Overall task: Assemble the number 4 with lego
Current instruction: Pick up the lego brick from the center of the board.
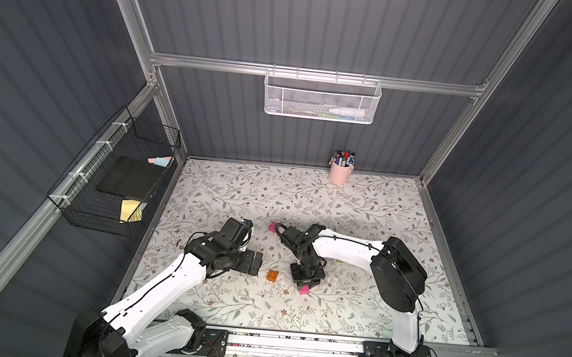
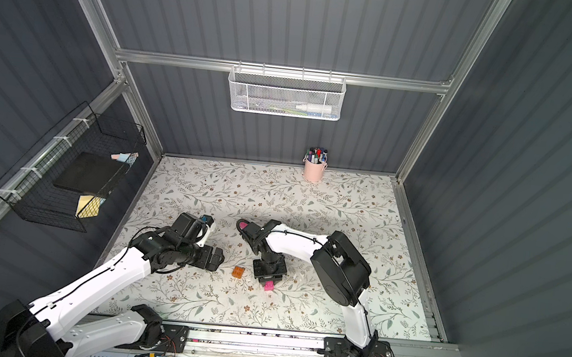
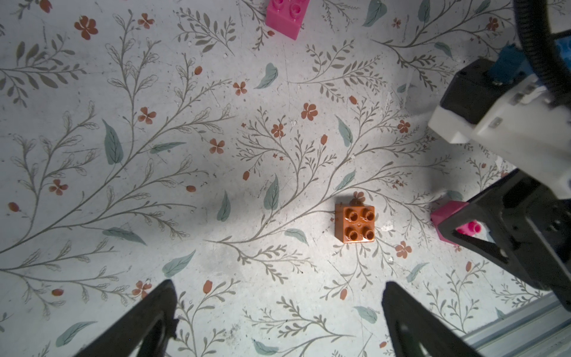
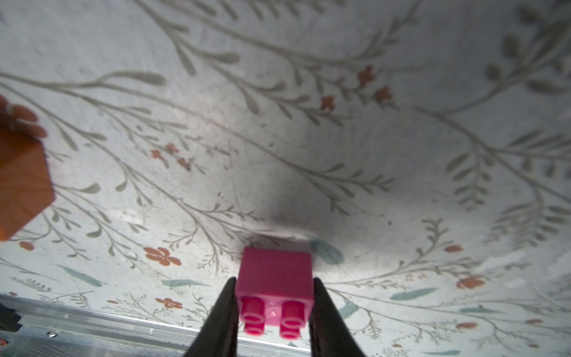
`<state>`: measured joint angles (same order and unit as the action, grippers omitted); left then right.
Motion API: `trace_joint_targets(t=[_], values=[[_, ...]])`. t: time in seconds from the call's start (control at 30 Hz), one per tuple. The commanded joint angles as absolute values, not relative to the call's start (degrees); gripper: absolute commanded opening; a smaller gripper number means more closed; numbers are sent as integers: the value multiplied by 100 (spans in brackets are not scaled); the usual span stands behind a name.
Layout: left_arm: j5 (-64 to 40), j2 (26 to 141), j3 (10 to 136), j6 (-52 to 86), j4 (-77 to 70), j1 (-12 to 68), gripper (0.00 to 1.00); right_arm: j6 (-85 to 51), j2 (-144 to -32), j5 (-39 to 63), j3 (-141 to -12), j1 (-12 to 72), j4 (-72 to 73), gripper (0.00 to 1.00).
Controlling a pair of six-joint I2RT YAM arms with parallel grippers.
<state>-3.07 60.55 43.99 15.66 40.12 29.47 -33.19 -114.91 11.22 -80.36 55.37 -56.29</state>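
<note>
**Top views:** left gripper point(image 1: 256, 264) hangs low over the white floral-print surface point(image 1: 275, 193). Right gripper point(image 1: 304, 285) points straight down onto a square, studded pink plastic brick point(image 1: 304, 289) near the front edge, and its body hides the jaws here. A square, studded orange plastic brick point(image 1: 272, 275) sits between the two grippers, touching neither. A second pink plastic brick point(image 1: 273, 226) lies further back, beside the right arm's cable loop point(image 2: 240, 230). All three bricks are separate.

**Left wrist:** left gripper point(image 3: 278, 284) has its fingers point(image 3: 148, 321) wide apart and holds nothing. The orange brick point(image 3: 355, 224) is studs up, just beyond them. The front pink brick point(image 3: 449, 213) is studs up too. The rear pink brick point(image 3: 285, 17) is cut off at the frame edge.

**Right wrist:** the only view showing the grip. Right gripper point(image 4: 274, 279) is clamped on the front pink brick point(image 4: 275, 269), one finger on each side face, studs toward the camera. The orange brick point(image 4: 21, 185) is blurred at the edge. Can't tell if the pink brick is resting or lifted.
</note>
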Motion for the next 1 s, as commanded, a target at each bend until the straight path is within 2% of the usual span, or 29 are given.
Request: trace_joint_targets(t=[0.0, 0.23, 0.47, 0.73, 0.97], values=[[-264, 6079, 4619, 1448, 4127, 2916, 100, -3340, -11208, 1042, -8117, 5519, -5730, 21], [-263, 6237, 4619, 1462, 3726, 2911, 99, -3149, -10551, 777, -8479, 5473, -6303, 22], [-303, 6861, 4653, 1438, 2907, 2984, 99, -2369, -9699, 654, -8731, 4775, -7037, 23], [-123, 7797, 5177, 1236, 2412, 3472, 100, -1387, -9682, 441, -9411, 3657, -7787, 24], [-471, 8489, 5631, 1003, 2129, 3621, 100, -926, -9999, 629, -9638, 3025, -7954, 26]])
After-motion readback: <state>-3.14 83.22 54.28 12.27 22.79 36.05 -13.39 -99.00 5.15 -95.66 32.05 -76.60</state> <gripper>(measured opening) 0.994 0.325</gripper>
